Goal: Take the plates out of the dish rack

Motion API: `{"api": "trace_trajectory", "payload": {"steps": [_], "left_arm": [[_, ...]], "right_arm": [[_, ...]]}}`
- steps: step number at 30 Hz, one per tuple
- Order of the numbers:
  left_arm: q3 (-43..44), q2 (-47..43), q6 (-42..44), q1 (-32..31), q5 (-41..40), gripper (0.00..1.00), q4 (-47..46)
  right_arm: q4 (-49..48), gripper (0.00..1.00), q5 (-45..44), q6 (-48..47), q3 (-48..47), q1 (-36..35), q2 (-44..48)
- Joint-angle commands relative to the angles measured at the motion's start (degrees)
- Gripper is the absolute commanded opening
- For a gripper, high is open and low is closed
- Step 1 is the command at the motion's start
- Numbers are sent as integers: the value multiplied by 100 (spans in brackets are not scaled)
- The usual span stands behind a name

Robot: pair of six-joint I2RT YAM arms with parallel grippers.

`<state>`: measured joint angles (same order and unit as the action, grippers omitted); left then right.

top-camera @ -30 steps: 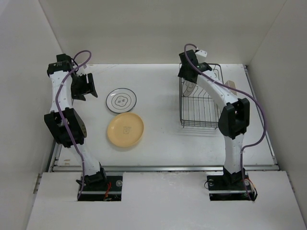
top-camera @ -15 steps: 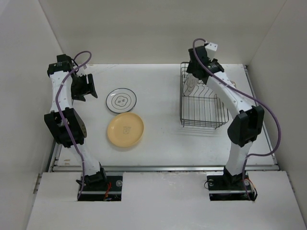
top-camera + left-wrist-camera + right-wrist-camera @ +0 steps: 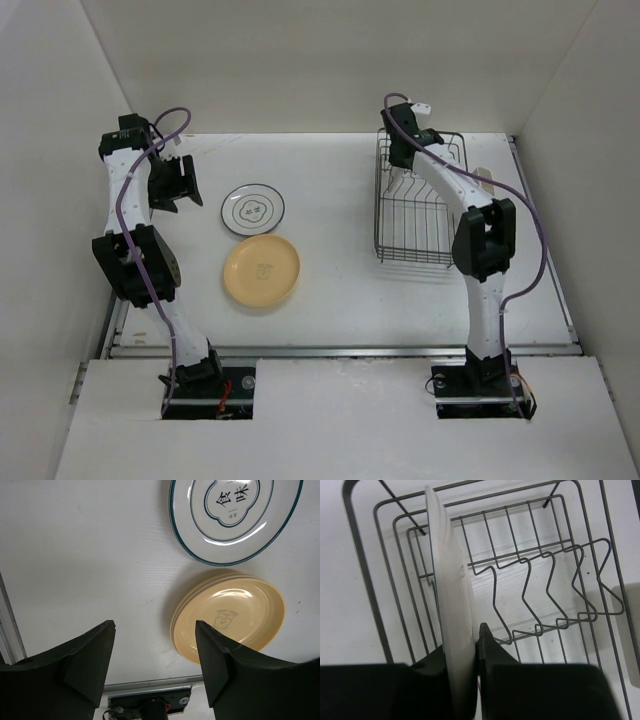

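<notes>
The dish rack [image 3: 425,215] is a dark wire basket at the right back of the table. In the right wrist view a pale plate [image 3: 447,590] stands on edge at the left end of the dish rack [image 3: 560,560]. My right gripper [image 3: 462,647] is shut on that plate's rim, one finger on each face. From above, the right gripper [image 3: 403,150] is over the rack's far end. A white plate with a dark rim [image 3: 252,210] and a yellow plate [image 3: 262,270] lie flat at the table's centre left. My left gripper [image 3: 154,627] hangs open and holds nothing, up left of them.
A small beige holder [image 3: 627,630] is clipped to the rack's right side. Several upright wire prongs [image 3: 540,595] stand right of the held plate. The yellow plate [image 3: 230,617] shows layered rims, like a stack. White walls enclose the table on three sides.
The right arm lifted and swung back a little, then came down over the rack's far end. Its jaws went from wide apart to shut on the upright plate. The left arm stayed still.
</notes>
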<state>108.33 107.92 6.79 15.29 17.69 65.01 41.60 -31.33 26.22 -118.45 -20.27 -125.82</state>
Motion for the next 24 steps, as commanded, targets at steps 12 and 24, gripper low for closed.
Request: {"api": "trace_trajectory", "payload": {"steps": [12,24], "left_arm": [[4,-359,104,36,119,62,204],[241,-359,1464,36,2640,100,1004]], "right_arm": [[-644,0,-2586,-1268,-169,-152,1409],[-1778,0,2766,-1198,911,-926,2168]]}}
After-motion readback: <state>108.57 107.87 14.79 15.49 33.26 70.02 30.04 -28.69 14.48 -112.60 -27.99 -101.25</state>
